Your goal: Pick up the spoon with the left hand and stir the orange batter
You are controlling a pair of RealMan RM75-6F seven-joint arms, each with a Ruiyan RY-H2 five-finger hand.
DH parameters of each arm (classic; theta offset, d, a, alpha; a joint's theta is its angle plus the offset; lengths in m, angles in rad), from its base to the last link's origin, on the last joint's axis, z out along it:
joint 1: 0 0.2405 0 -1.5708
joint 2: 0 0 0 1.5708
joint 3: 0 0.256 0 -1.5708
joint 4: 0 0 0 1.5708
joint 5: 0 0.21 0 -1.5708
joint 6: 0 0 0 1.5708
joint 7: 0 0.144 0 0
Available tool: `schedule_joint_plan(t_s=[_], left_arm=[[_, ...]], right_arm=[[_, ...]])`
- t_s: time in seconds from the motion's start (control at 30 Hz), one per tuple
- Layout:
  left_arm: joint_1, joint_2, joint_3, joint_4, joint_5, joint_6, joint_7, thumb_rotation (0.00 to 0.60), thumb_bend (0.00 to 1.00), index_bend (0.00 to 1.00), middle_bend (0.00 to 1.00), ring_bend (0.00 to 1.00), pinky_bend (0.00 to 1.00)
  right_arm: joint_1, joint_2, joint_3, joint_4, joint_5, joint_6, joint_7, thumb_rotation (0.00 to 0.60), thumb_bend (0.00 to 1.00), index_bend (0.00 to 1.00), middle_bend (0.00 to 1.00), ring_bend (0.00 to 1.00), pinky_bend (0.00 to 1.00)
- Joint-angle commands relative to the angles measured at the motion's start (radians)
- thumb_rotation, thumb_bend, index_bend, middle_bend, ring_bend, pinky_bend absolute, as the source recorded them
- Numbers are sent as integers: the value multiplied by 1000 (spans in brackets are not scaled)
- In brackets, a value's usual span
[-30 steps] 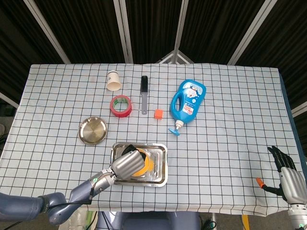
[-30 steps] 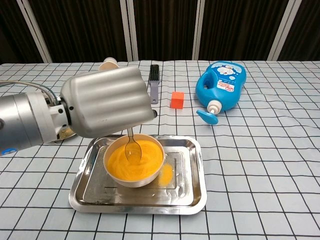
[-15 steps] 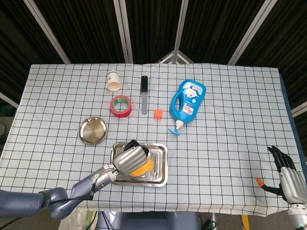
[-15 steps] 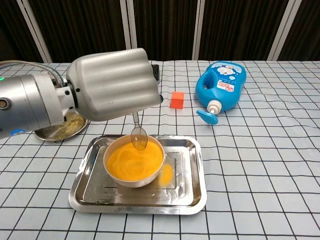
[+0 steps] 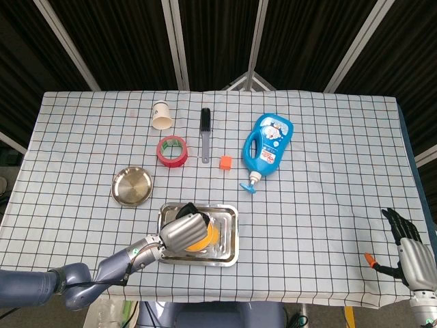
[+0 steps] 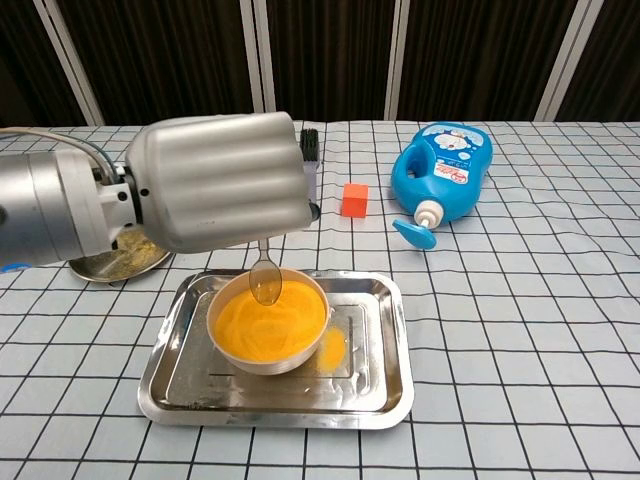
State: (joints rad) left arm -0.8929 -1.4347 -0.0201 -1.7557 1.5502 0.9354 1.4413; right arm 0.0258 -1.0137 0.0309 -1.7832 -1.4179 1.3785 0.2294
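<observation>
One checked tablecloth (image 5: pixel 328 205) over table, dark curtains (image 6: pixel 320 60) behind

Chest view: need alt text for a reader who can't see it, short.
The robot's left hand holds a spoon with its bowl at the far edge of the orange batter in a white bowl, which sits in a steel tray on a checked tablecloth. Behind lie an orange cube and a blue bottle on its side.
</observation>
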Motion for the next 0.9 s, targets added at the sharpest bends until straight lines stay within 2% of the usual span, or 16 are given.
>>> schedule_joint_plan(t_s=[0.03,0.13,0.23,0.37,0.53,0.73,0.9], left_arm=[[0,6,14,13,14,-12,8,600,724,818,1000,1000,1000],[22,-9,9,20,-3,16,-22,600,724,818,1000,1000,1000],[15,3,27,27,18,-6,-19,600,724,818,1000,1000,1000],[47,-17,-2,33,-16,48,-85,600,723,818,1000,1000,1000],[76,-29,-8,47,-50,76,-127,600,721,816,1000,1000,1000],[142,-70,-62,49,-192,153,-247,600,717,811,1000,1000,1000],[172,-63,-103,82,-281,203,-284,600,709,805,1000,1000,1000]], right_arm=[[0,0,0,-1,-2,1,1,600,311,0,0,0,0],[-1,1,0,1,0,2,2,600,312,0,0,0,0],[0,0,0,2,0,-1,0,600,312,0,0,0,0],[0,-1,0,2,1,-1,-2,600,311,0,0,0,0],[0,0,0,2,2,0,-1,600,311,0,0,0,0],[0,1,0,2,1,-1,-2,600,311,0,0,0,0],[-1,1,-1,1,3,-3,-3,600,311,0,0,0,0]])
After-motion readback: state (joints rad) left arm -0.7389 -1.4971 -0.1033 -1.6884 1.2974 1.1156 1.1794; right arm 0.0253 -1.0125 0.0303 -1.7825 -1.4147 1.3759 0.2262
